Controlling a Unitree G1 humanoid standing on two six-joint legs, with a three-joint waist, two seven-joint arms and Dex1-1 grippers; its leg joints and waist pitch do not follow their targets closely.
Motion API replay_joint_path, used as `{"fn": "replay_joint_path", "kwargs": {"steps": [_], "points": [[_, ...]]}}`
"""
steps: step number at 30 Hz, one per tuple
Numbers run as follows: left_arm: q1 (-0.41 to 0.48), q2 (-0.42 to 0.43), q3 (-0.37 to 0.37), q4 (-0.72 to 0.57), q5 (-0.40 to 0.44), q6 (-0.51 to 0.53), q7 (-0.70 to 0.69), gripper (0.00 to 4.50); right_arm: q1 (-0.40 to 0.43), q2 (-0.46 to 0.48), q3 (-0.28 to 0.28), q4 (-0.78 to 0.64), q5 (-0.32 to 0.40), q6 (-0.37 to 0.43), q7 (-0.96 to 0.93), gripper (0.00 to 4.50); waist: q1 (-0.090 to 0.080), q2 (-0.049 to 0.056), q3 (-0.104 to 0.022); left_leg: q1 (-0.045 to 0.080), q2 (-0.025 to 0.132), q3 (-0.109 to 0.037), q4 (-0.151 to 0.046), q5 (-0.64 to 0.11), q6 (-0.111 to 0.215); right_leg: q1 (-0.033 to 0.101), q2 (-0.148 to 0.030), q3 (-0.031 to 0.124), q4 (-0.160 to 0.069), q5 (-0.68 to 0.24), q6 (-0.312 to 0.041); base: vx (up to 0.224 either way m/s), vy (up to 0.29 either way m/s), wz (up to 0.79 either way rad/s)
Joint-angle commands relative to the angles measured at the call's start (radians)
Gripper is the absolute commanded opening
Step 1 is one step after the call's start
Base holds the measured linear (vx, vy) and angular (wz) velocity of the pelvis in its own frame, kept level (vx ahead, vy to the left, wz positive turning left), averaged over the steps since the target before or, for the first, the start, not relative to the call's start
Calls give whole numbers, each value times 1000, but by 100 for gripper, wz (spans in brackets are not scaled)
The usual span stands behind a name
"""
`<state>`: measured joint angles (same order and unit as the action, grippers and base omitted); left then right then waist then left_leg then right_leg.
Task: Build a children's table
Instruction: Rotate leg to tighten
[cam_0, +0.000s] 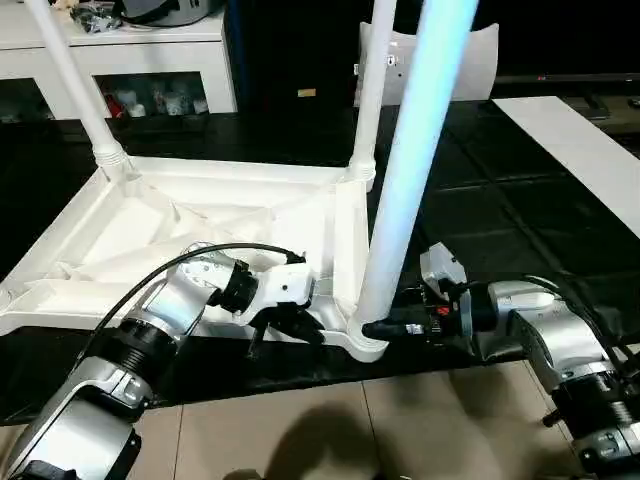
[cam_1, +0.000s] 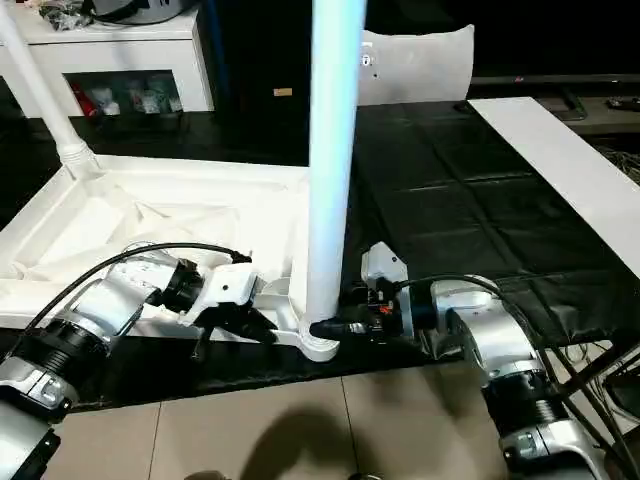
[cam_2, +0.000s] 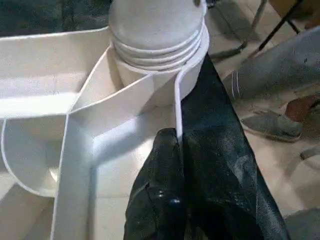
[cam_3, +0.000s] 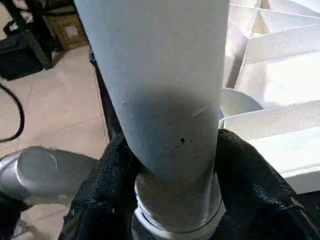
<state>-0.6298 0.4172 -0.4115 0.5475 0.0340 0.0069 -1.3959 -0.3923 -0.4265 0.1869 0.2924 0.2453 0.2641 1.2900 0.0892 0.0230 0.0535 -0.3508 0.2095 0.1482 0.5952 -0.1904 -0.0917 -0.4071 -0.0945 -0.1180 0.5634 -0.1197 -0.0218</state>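
The tabletop (cam_0: 200, 225) lies upside down on a black sheet (cam_0: 500, 200) spread over a table. It is smooth white plastic, a rectangle with raised walls, crossing ribs and round sockets at the corners. Three legs stand upright in sockets. The near leg (cam_0: 410, 170), a smooth, slightly tapered white tube tinted pale blue by the light, rises from the tabletop's near right corner. The far right leg (cam_0: 368, 90) stands behind it, and the far left leg (cam_0: 75, 85) leans a little at the far left corner. All three run off the top edge of the frame.

The right tool (cam_0: 385, 328) meets the near leg at its foot, just above the socket. Its black textured fingers (cam_3: 105, 190) sit on either side of the tube and press against it, so it grips the leg. The left tool (cam_0: 295, 328) lies at the tabletop's near edge, just left of that corner. Its fingers (cam_2: 165, 200) are pinched together on the thin white rim, glossy black against the plastic.

Right of the near leg the black sheet is wrinkled and bare. Beyond the tabletop stand a white cabinet (cam_0: 120, 70) and a white chair back (cam_0: 440, 60). Tan floor tiles (cam_0: 320, 430) begin just in front of the tabletop's near edge. The tabletop's near left corner lies off the left edge of the frame.
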Motion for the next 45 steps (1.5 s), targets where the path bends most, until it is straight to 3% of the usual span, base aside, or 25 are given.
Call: {"fn": "replay_joint_path", "kwargs": {"steps": [1, 3, 5, 6, 7, 8, 9, 12, 13, 14, 15, 16, 17, 18, 21, 24, 26, 30, 32, 35, 38, 39, 41, 43, 45], "points": [[12, -23, 5, -45, -4, 59, 50, 0, 4, 44, 7, -20, 11, 55, -84, 195, -6, -2, -65, 0, 13, 10, -80, -284, 37, 54, -49, 36, -76, -534, -109, 0, 0, 0], [15, -51, 29, -67, 5, 115, 140, 0, -12, 108, -12, 7, -25, 66, -230, 195, -18, -3, -58, 9, 6, 8, -74, -336, 17, 44, -49, 24, -95, -642, -66, 0, 0, 0], [18, -98, 65, -95, -2, 195, 242, 0, -31, 170, -39, 38, -40, 72, -350, 195, -29, -8, -57, 9, 0, 7, -70, -350, 5, 43, -49, 13, -104, -688, -42, 0, 0, 0], [21, -128, 86, -116, -10, 246, 297, 0, -42, 205, -52, 58, -50, 72, -416, 195, -50, -5, -55, 10, -7, 3, -61, -364, -1, 43, -47, -9, -123, -734, -2, 0, 0, 0], [21, -128, 86, -116, -10, 246, 297, 0, -42, 205, -52, 58, -50, 72, -416, 195, -50, -5, -55, 10, -7, 3, -61, -364, -1, 43, -47, -9, -123, -734, -2, 0, 0, 0], [26, -150, 97, -136, -17, 284, 331, 0, -50, 229, -56, 73, -65, 63, -464, 195, -71, 2, -57, 1, -1, -7, -68, -389, 10, 56, -45, -19, -124, -697, 6, 0, 0, 0], [28, -174, 109, -148, -16, 314, 374, 0, -60, 255, -64, 93, -77, 57, -517, 195, -86, 6, -58, -7, 10, -16, -77, -427, 19, 69, -47, -26, -123, -654, 6, 0, 0, 0], [22, -259, 136, -157, 10, 373, 523, 0, -110, 340, -106, 180, -113, 47, -737, 195, -120, 14, -59, -13, 25, -29, -89, -500, 10, 80, -49, -34, -112, -578, -20, 0, 0, 0], [21, -270, 141, -156, 14, 379, 544, 0, -115, 349, -111, 189, -116, 47, -761, 195, -124, 12, -61, -6, 21, -27, -85, -497, 8, 75, -53, -30, -114, -572, -28, 0, 0, 0], [15, -295, 152, -151, 17, 390, 589, 0, -127, 368, -123, 210, -120, 51, -814, 195, -136, 4, -61, 0, 2, -15, -73, -449, 19, 63, -55, -28, -123, -579, -54, 0, 0, 0], [-5, -361, 189, -131, 19, 400, 711, 0, -148, 399, -140, 247, -129, 33, -871, 195, -140, 4, -62, -5, 2, -15, -72, -433, 24, 65, -58, -27, -121, -576, -60, 0, 0, 0], [-6, -363, 191, -130, 19, 401, 716, 0, -149, 400, -141, 248, -129, 32, -872, 195, -140, 1, -64, -3, 0, -10, -68, -406, 37, 61, -55, -25, -124, -569, -65, 0, 0, 0], [-21, -400, 210, -113, 23, 394, 784, 0, -161, 412, -150, 268, -134, 5, -891, 265, -137, 1, -66, -2, -1, -8, -67, -393, 44, 60, -56, -23, -124, -559, -69, 0, 0, 0], [-21, -400, 210, -113, 23, 394, 784, 0, -161, 412, -150, 268, -134, 5, -891, 265, -135, -2, -69, -15, 2, -6, -70, -344, 63, 67, -55, -16, -114, -507, -87, 0, 0, 0], [-26, -411, 217, -114, 30, 396, 807, 0, -167, 418, -163, 277, -130, -8, -904, 305, -121, -8, -75, -21, 2, 2, -67, -260, 88, 65, -55, 1, -96, -431, -124, 0, 0, 0], [-25, -380, 200, -125, 43, 397, 776, 0, -159, 397, -171, 263, -128, -43, -880, 311, -105, -8, -79, -30, 2, 4, -63, -186, 110, 67, -54, 9, -75, -353, -154, 0, 0, 0], [-13, -356, 184, -142, 47, 386, 740, 0, -148, 376, -181, 256, -131, -72, -865, 350, -92, -7, -85, -32, 4, 5, -58, -138, 119, 68, -55, 13, -61, -296, -169, 0, 0, 0], [7, -318, 169, -155, 44, 385, 691, 0, -115, 313, -182, 231, -123, -123, -785, 375, -72, -6, -92, -34, 3, 9, -49, -50, 150, 69, -53, 19, -40, -170, -210, 0, 0, 0], [11, -301, 164, -154, 40, 370, 662, 0, -102, 288, -183, 215, -111, -122, -741, 394, -59, -6, -88, -33, 3, 11, -48, -35, 174, 67, -48, 19, -38, -144, -224, 0, 0, 0], [17, -259, 148, -146, 34, 328, 592, 0, -76, 226, -177, 182, -83, -123, -620, 406, -53, -7, -83, -29, 6, 13, -51, -86, 163, 64, -49, 18, -46, -215, -213, 0, 0, 0], [18, -194, 116, -119, 26, 233, 471, 0, -37, 123, -142, 124, -56, -142, -419, 423, -38, -7, -77, -23, 9, 13, -58, -172, 127, 62, -48, 18, -62, -343, -156, 0, 0, 0], [17, -192, 116, -118, 26, 232, 467, 0, -37, 120, -141, 123, -55, -143, -414, 423, -37, -2, -75, -21, 9, 13, -59, -185, 121, 60, -47, 18, -65, -359, -149, 0, 0, 0], [16, -166, 99, -108, 19, 194, 400, 0, -30, 83, -127, 111, -51, -159, -347, 423, -33, -4, -73, -18, 7, 13, -60, -218, 96, 57, -48, 15, -71, -422, -125, 0, 0, 0], [16, -118, 60, -97, 16, 132, 286, 0, -34, 34, -105, 107, -46, -177, -245, 423, -31, -8, -73, -17, 6, 12, -61, -235, 92, 56, -49, 14, -76, -461, -107, 0, 0, 0], [15, -98, 43, -92, 18, 113, 242, 0, -38, 18, -97, 109, -41, -179, -202, 423, -23, -4, -73, -6, 8, 14, -59, -243, 90, 47, -49, 17, -80, -466, -110, 0, 0, 0]]}}
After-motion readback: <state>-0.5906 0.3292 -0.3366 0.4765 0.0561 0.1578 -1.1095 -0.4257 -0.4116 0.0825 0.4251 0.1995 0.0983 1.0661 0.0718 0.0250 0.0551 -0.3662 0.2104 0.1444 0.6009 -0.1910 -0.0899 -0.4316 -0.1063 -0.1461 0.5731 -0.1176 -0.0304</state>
